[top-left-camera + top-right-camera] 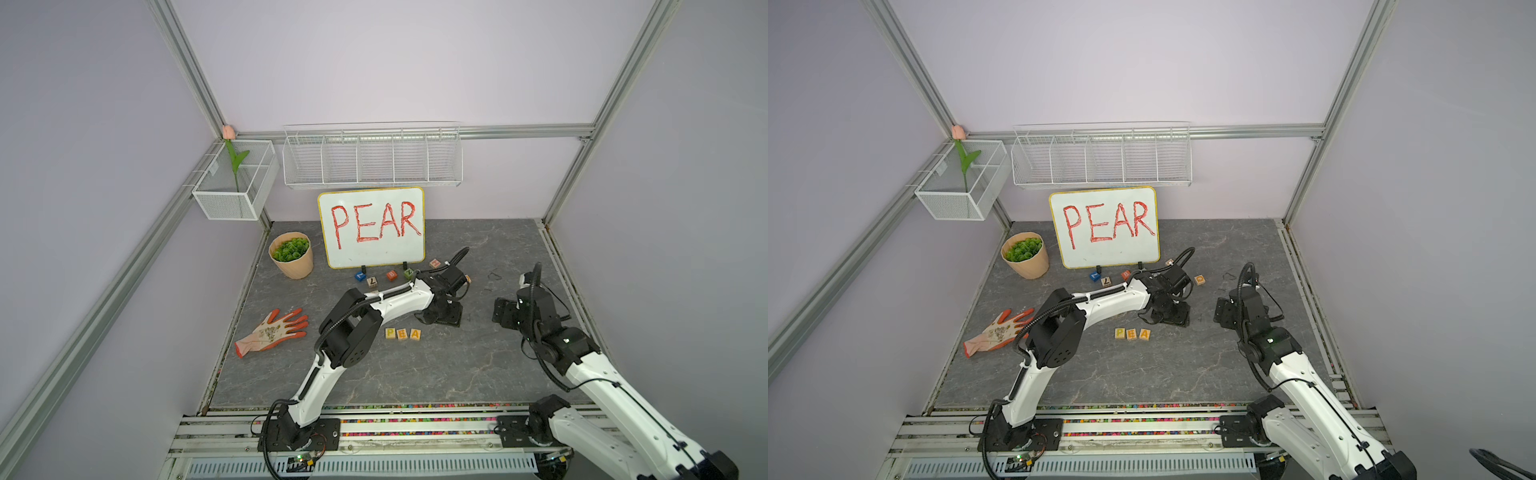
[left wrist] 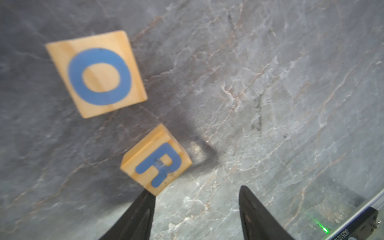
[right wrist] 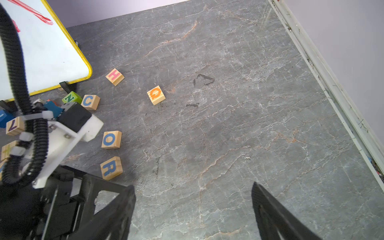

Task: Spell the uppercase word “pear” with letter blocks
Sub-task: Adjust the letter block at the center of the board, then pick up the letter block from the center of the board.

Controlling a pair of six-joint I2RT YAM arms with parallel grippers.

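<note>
Nearest on the grey surface (image 1: 415, 374), the P block (image 1: 390, 333), the E block (image 1: 402, 334) and the A block (image 1: 415, 334) are set side by side in a row, letters up, so that PEA is read. An orange-and-white glove (image 1: 274, 332) is laid well off to their left. Just beyond the row and to its right, the left fingers (image 2: 141, 216) are held apart with nothing between them. The R block (image 2: 156, 164) rests on the surface just ahead of one fingertip, outside the gap; whether it is touched cannot be told. The O block (image 2: 97, 74) is seen a little farther on. The right fingers (image 3: 272, 216) are spread wide over bare surface, with nothing gripped. Farther back, the C block (image 3: 90, 102), the Q block (image 3: 156, 95), the H block (image 3: 115, 76) and a green N cube (image 3: 71, 97) are scattered before the whiteboard (image 1: 371, 226), on which PEAR is written in red. A potted plant (image 1: 291, 255) is stood beside it.
</note>
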